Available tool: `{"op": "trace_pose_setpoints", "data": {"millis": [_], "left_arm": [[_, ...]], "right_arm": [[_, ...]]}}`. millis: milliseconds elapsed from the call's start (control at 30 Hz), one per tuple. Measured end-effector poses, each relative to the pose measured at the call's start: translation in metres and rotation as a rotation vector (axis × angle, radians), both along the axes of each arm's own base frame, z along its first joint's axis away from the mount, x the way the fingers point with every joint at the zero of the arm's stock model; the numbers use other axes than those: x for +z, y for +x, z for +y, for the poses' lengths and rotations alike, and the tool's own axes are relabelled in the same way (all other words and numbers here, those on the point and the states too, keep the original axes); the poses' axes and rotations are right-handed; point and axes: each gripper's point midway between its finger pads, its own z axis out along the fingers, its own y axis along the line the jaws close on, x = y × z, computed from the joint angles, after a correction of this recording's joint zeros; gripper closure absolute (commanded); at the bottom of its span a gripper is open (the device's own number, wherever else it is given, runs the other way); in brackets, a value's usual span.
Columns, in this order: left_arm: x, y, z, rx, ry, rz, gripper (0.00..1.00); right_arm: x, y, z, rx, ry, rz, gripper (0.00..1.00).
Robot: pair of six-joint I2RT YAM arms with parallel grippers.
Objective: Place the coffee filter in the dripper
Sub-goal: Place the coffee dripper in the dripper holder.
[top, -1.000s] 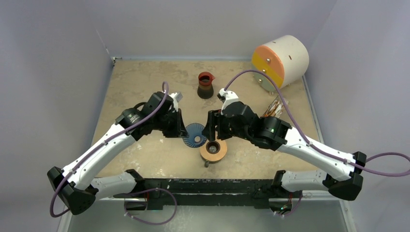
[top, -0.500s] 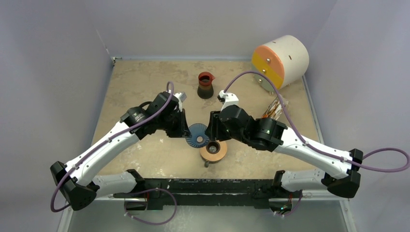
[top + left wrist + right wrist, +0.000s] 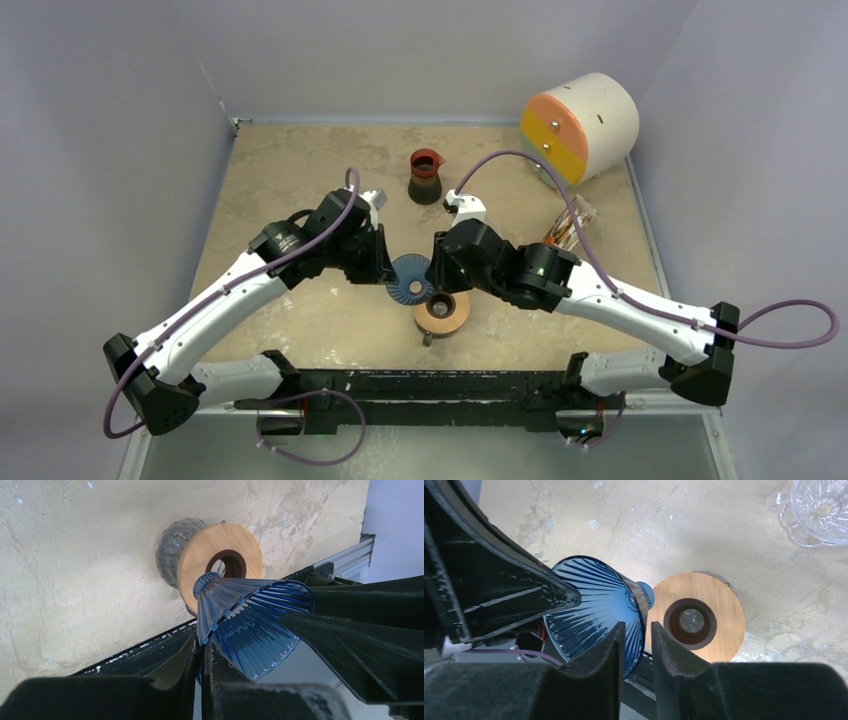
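I see the dripper (image 3: 594,605) held over the desk (image 3: 290,170), upright between both arms. Its narrow end points down toward the wooden ring (image 3: 719,615), just beside it. Left end effector (image 3: 201,652) pinches the dripper's rim wall, fingers nearly together on it. Right end effector (image 3: 638,627) straddles another part of the rim, fingers narrowly apart with the wall in the gap. I cannot tell if it is actually clamping. The ring sits on a ribbed glass cup (image 3: 172,545). A dark carafe with a red top (image 3: 425,177) stands farther back, well apart.
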Motion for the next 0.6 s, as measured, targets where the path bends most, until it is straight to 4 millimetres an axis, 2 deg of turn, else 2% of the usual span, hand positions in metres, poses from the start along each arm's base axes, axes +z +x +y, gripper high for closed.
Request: {"op": "trace_pose_setpoints", "data": {"millis": [200, 367, 467, 600], "left_arm": [[0.0008, -0.0011, -0.0020, -0.003, -0.007, 0.002, 1.00], [0.0009, -0.0018, -0.0023, -0.005, -0.009, 0.005, 1.00], [0.0010, -0.0018, -0.0024, -0.005, -0.009, 0.005, 0.87], [0.0019, -0.0015, -0.0030, -0.003, -0.013, 0.005, 0.77]], "right_arm": [[-0.0094, 0.0001, -0.0010, -0.005, -0.020, 0.010, 1.00], [-0.0112, 0.0032, -0.0021, -0.026, -0.026, 0.006, 1.00], [-0.0110, 0.0035, -0.0020, -0.027, -0.025, 0.004, 1.00], [-0.0113, 0.0033, -0.0021, -0.026, -0.026, 0.004, 1.00]]}}
